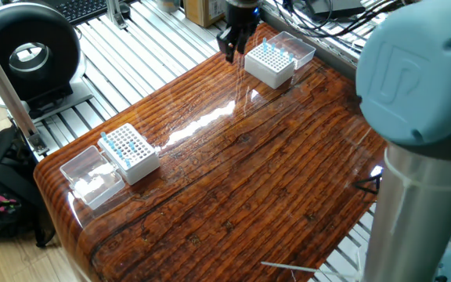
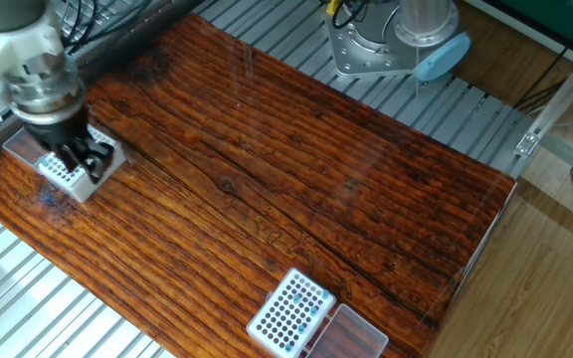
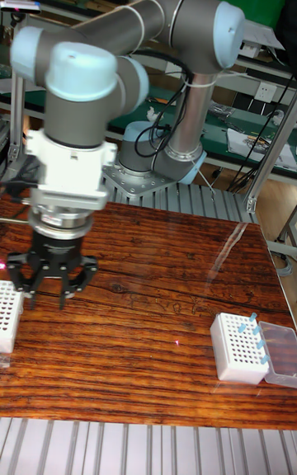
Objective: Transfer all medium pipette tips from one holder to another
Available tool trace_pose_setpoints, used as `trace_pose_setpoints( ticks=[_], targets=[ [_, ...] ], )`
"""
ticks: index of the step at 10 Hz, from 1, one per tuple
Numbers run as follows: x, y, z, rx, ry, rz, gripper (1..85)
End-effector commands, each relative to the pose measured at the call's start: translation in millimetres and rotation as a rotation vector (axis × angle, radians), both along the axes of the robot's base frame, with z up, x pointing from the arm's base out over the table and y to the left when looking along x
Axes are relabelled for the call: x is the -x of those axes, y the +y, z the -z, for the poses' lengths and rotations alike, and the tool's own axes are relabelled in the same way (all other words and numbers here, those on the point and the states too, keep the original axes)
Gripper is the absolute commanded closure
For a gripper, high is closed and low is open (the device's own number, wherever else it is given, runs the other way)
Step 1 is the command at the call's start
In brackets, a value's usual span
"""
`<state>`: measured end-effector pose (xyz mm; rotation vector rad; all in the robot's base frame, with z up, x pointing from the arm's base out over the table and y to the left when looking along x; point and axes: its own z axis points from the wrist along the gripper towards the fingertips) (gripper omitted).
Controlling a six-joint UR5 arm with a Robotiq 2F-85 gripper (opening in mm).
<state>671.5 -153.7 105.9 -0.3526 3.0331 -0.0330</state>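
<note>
Beside the far box (image 1: 269,65), our hand (image 3: 51,291) hangs open and empty.
Tips (image 1: 271,50) sit in this box and the other box (image 1: 129,152); if we descend off-centre, fingers could knock neighbouring tips.

Two white tip boxes (image 1: 270,64) (image 1: 130,153) on table. Two clear lids, one beside each box (image 1: 92,177) (image 1: 297,47). One robot arm, one gripper (image 3: 51,284). Blue-topped tips too small to count.
</note>
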Motion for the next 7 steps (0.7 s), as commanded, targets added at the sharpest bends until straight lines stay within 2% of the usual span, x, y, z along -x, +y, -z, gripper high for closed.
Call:
trace_pose_setpoints(
  ticks=[1, 5, 7],
  targets=[
    [3.4, -50.5, 0.8, 0.018, 0.030, -0.073, 43.0],
    [4.7, -73.4, 21.6, 0.001, 0.011, -0.143, 43.3],
    [4.8, -81.9, 24.3, 0.008, 0.015, -0.156, 45.0]
  ],
)
